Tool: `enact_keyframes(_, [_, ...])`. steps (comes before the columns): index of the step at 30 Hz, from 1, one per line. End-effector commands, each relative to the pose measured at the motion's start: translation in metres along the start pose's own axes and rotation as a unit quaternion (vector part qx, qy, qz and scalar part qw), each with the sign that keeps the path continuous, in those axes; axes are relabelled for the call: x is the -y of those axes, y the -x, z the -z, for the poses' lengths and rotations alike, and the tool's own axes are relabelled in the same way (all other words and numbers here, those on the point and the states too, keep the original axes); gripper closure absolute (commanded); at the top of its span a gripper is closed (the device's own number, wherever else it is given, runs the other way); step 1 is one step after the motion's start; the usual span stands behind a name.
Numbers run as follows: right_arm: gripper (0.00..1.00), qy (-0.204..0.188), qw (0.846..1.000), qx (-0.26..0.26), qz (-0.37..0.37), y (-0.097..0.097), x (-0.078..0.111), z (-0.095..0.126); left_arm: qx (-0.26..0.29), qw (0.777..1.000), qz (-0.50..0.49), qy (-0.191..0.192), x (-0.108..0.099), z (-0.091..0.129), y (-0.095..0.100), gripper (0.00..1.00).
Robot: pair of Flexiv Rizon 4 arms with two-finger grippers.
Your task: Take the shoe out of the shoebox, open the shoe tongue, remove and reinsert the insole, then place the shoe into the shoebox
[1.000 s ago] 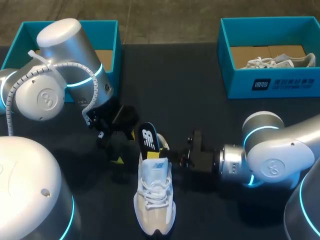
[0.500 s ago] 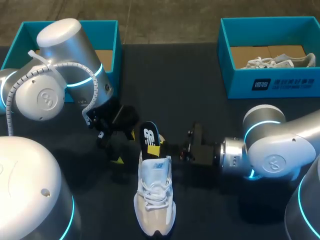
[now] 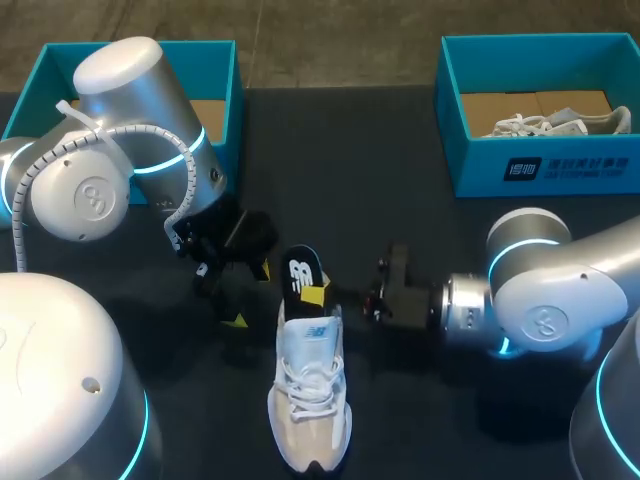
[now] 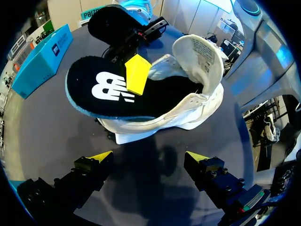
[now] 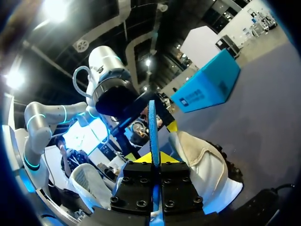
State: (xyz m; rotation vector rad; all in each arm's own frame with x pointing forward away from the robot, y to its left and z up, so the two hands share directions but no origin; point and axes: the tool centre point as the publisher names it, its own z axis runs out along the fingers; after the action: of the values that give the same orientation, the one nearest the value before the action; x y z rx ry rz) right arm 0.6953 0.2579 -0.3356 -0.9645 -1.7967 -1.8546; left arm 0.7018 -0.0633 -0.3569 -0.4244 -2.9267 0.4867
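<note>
One white shoe (image 3: 310, 390) lies on the dark table (image 3: 400, 180), with its heel end just below the right gripper (image 3: 318, 296) and ahead of the left gripper (image 3: 250, 295). Its tongue (image 4: 201, 54) stands pulled up, away from the opening.

One black insole (image 3: 300, 275) with a white logo and a blue edge rises tilted out of the heel end of the shoe. The right gripper's two yellow tips are clenched on it from both sides. The right wrist view shows it edge-on, a thin blue strip (image 5: 152, 127) standing straight up between the fingers of that gripper (image 5: 151, 159). The shoe (image 5: 202, 160) sits just beyond and beside them.

The left gripper (image 4: 149, 160) is released, its two yellow-tipped fingers spread wide with only bare table between them. In its wrist view the shoe (image 4: 188, 108) and the insole (image 4: 106, 92) are ahead of the jaws, near but not touching.

There are two blue shoeboxes. One (image 3: 215, 50) is behind the left arm, and the other (image 3: 540, 165) is well apart from the right gripper, on that arm's side. The second box holds a second pale shoe (image 3: 555, 122).
</note>
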Motion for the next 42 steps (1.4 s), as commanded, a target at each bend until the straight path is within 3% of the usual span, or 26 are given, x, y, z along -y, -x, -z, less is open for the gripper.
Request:
enact_keyframes(1, [1.0, 0.005, 1.0, 0.013, -0.005, 0.0, 0.009, 0.0, 0.002, 1.0, 0.0, 0.0, 0.0, -0.001, -0.001, 0.0])
enact_keyframes(13, [1.0, 0.02, 0.999, 0.029, -0.018, -0.007, 0.034, 0.001, 0.002, 1.0, 0.0, 0.0, 0.0, -0.001, -0.001, 0.0])
enact_keyframes(19, [1.0, 0.023, 0.999, 0.03, -0.022, -0.005, 0.036, 0.0, 0.002, 1.0, 0.0, 0.0, 0.0, -0.001, -0.001, 0.0])
enact_keyframes(21, [0.64, 0.026, 0.999, 0.031, -0.018, -0.006, 0.032, 0.0, 0.002, 1.0, 0.0, 0.0, 0.0, -0.001, -0.001, 0.0])
enact_keyframes(22, [0.62, 0.027, 0.999, 0.031, -0.012, -0.007, 0.03, 0.0, 0.002, 1.0, 0.0, 0.0, 0.0, -0.001, -0.001, 0.0])
enact_keyframes(42, [0.65, 0.037, 0.997, 0.033, 0.051, -0.02, 0.003, 0.002, 0.002, 1.0, 0.0, 0.0, 0.0, -0.001, -0.001, 0.0])
